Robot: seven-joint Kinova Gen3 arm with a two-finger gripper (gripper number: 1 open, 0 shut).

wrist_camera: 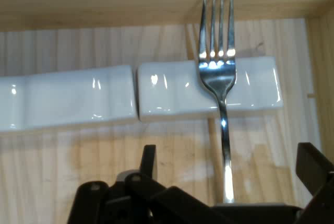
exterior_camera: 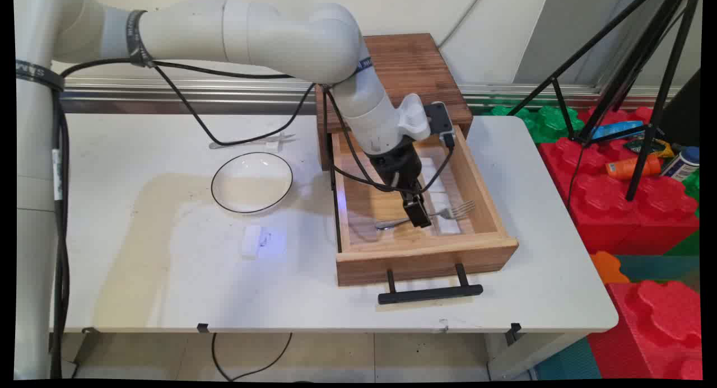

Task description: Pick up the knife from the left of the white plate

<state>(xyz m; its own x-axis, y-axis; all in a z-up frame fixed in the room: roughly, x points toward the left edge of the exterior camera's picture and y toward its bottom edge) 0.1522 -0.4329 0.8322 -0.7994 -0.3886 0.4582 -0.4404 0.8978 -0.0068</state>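
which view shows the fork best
The hand view: the fork fills it, tines resting on a white rest, handle running down between the end effector fingers. The main view shows it small in the drawer, with its middle hidden behind the end effector.

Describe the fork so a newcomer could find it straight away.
Look in the open wooden drawer right of the white bowl. The gripper hangs over a silver fork lying there. Its neck rests on a white ceramic rest, the only metal piece inside.
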